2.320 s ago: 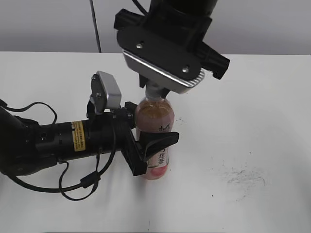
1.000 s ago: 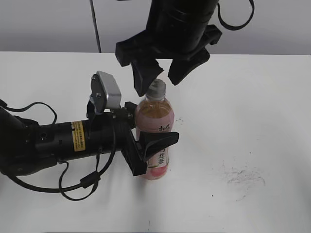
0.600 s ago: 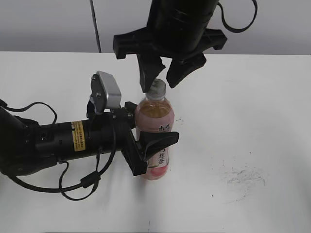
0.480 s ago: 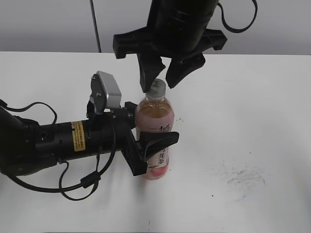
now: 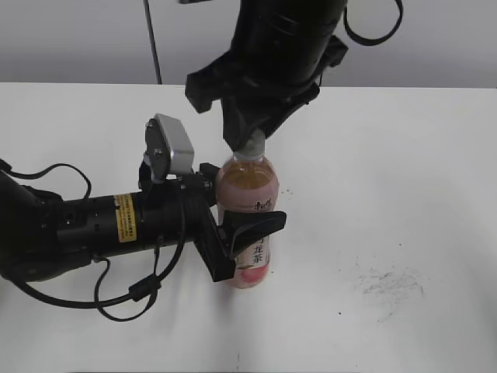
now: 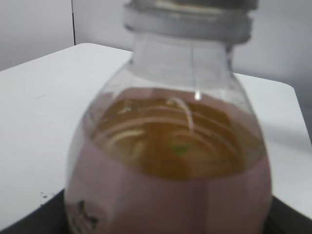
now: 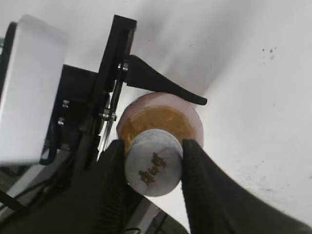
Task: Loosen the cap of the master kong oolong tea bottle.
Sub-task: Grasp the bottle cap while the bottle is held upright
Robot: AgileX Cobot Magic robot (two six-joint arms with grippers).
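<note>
A white surface (image 5: 404,179) fills most of the exterior view, marked by a patch of dark scuffs (image 5: 388,284) toward its right side and a few small specks nearby. Behind it stands a plain grey wall (image 5: 78,39), with a thin dark cable (image 5: 151,39) running down it.

Your white bench (image 5: 404,179) carries the master kong oolong tea bottle (image 5: 247,221) standing upright near the middle, the left arm (image 5: 78,229) and its black cable (image 5: 124,299) lying toward the left edge, and dark scuff marks (image 5: 388,284) toward the front right corner.
</note>
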